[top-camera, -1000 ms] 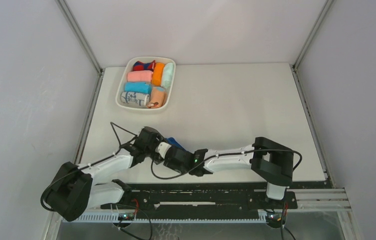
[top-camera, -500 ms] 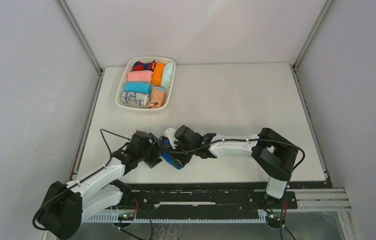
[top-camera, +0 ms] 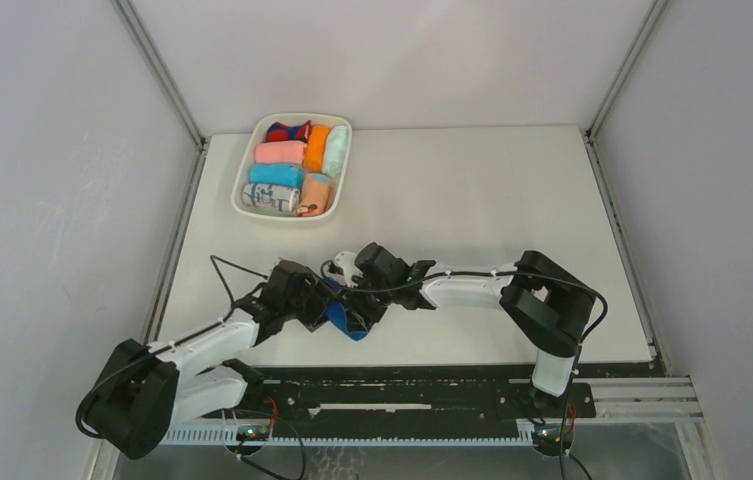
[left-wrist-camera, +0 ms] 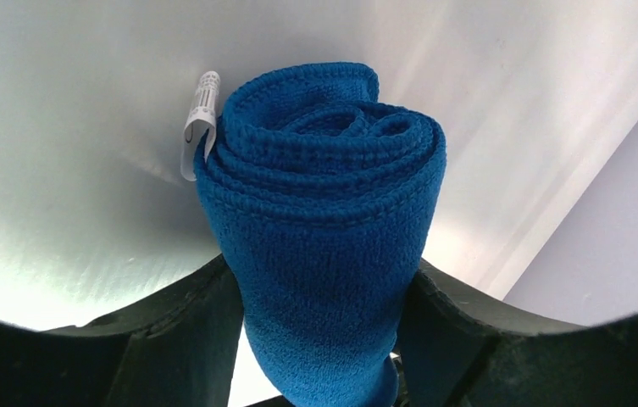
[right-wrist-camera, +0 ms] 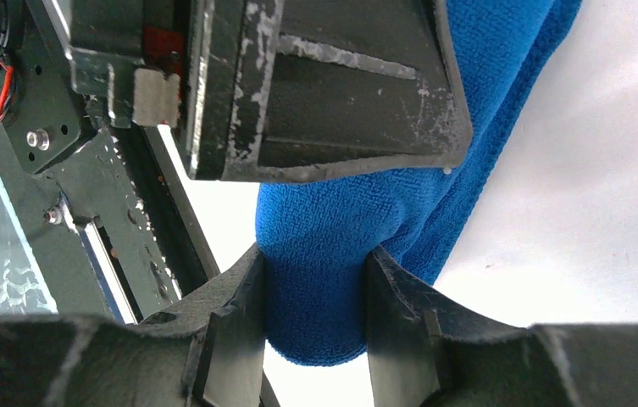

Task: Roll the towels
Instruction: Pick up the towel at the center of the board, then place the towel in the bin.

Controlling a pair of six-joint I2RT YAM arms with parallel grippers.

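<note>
My right gripper (right-wrist-camera: pixel 315 292) is beside my left gripper (left-wrist-camera: pixel 319 288). Both now pinch the royal-blue towel (left-wrist-camera: pixel 324 170), coiled tight between my fingers, so its roll looks nearly finished.

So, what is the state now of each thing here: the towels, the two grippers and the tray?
blue towel: rolled up, clamped by both grippers
left gripper: shut on the blue towel
right gripper: shut on the blue towel
peach-orange towel: rolled, lying in the tray
tray: filled with rolled cloths
</note>
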